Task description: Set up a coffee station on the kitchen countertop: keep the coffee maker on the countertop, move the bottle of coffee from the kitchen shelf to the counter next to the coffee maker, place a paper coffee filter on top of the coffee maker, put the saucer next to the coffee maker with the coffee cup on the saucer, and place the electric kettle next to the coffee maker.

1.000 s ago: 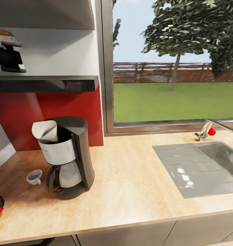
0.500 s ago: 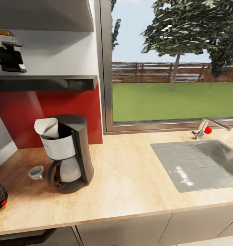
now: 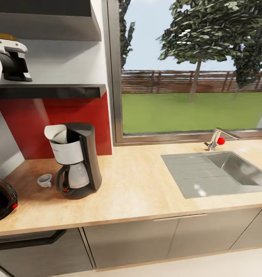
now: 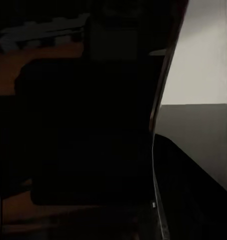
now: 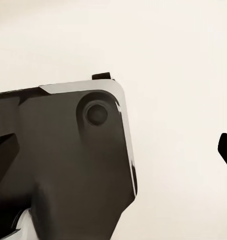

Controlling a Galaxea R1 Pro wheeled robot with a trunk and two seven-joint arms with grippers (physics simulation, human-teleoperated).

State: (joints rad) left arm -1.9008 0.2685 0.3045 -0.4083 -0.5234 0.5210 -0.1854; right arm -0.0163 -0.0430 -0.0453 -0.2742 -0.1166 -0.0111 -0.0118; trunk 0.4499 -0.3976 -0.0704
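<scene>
On the long light-tan wooden countertop (image 3: 146, 192) I saw the black drip coffee maker with its silver front and glass carafe (image 3: 75, 159), standing before the red wall panel, and the small white paper filter cone (image 3: 57, 134) was leaning in its open top. The tiny greyish-white cup with a side handle (image 3: 45, 180) stood just beside the machine, directly on the wood, with no saucer under it that I could see. At the near left edge of the head view was the squat, dark, rounded electric kettle with a red switch (image 3: 2, 199), well apart from the machine. Above the thin black floating shelf (image 3: 50, 91), a white and black piece of my left arm (image 3: 9, 59) held something with a yellow-gold top, perhaps the bottle, but I could not be sure. Whether either hand was spread or pressed together I could not tell, because the left wrist view was almost black and the right wrist view showed a dark housing against a pale surface. I judged the kettle to be bulky and smooth, best taken at its handle; the cup light and fragile, best pinched at the rim. The counter between machine and steel sink (image 3: 219, 175) gave wide free room, though the shelf edge was close overhead.
</scene>
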